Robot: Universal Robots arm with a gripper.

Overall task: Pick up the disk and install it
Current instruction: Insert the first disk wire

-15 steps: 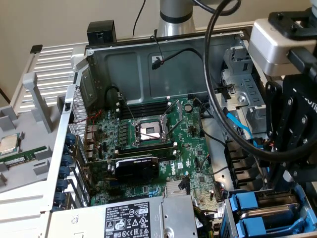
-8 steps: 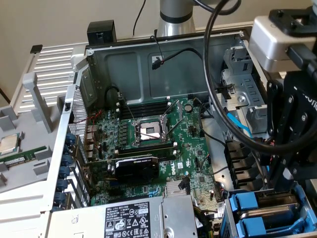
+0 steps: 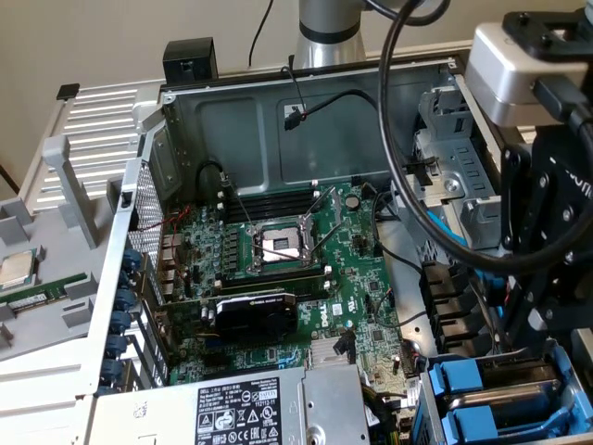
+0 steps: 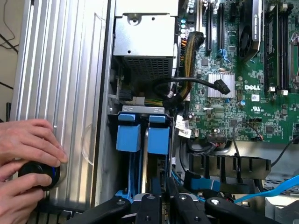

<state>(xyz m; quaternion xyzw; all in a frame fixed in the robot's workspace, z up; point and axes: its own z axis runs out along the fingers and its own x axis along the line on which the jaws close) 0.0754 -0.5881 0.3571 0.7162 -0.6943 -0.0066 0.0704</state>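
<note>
My gripper (image 4: 161,187) hangs over the drive bay (image 4: 142,110) at the corner of the open computer case. Its black fingers (image 4: 150,201) stand close together. The disk (image 4: 159,135), seen edge-on in its bright blue carrier, sits in the bay, outside the narrow gap between them. A second blue carrier (image 4: 128,133) sits in the slot beside it. In the exterior view the gripper (image 3: 523,348) is at the right, above the bay's two blue carriers (image 3: 463,382), and its fingertips are hidden behind the bay wall.
The grey power supply box (image 3: 232,408) borders the bay, with the green motherboard (image 3: 278,250) beyond. Thick black cables (image 3: 408,185) loop from the arm over the case. A person's hands (image 4: 28,149) hold a black round knob (image 4: 37,170) on the ribbed panel. A blue cable (image 4: 275,186) lies nearby.
</note>
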